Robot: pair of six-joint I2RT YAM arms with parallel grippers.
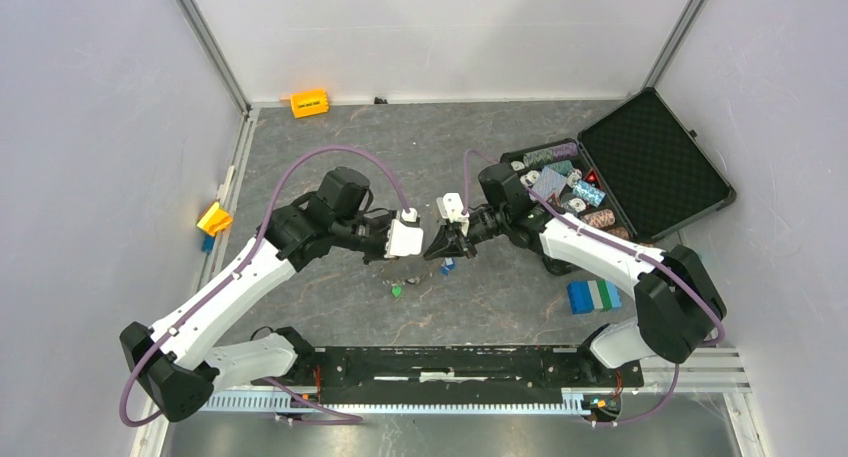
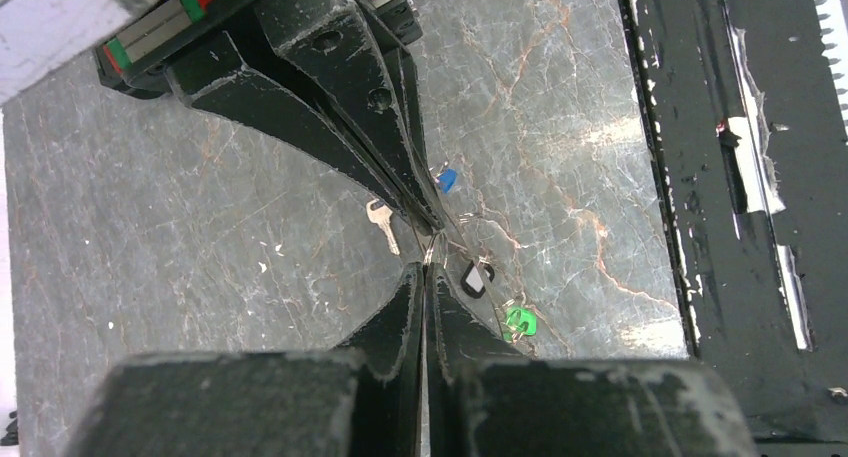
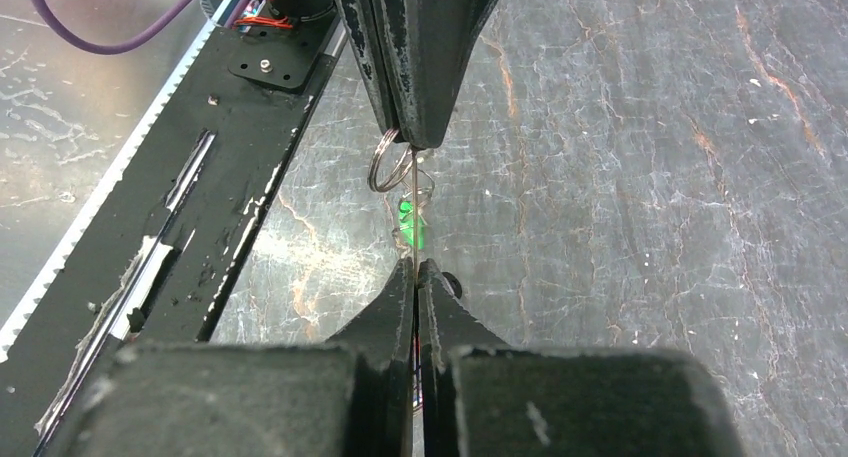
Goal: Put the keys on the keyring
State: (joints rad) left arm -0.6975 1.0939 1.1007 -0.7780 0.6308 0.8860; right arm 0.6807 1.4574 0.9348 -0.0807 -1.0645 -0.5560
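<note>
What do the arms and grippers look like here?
Left arm, right arm: white shells, black joints, a purple cable looped along each. Left gripper, right gripper: black tapered fingers, scuffed paint, white bodies; red-green marking on the right one.

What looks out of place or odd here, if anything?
Nothing is damaged or spilled. The left claw and right claw are shut tip to tip on the thin keyring. The only strays are an orange block by the far wall, a yellow piece at the left wall and a blue, green and white block outside the case.
</note>
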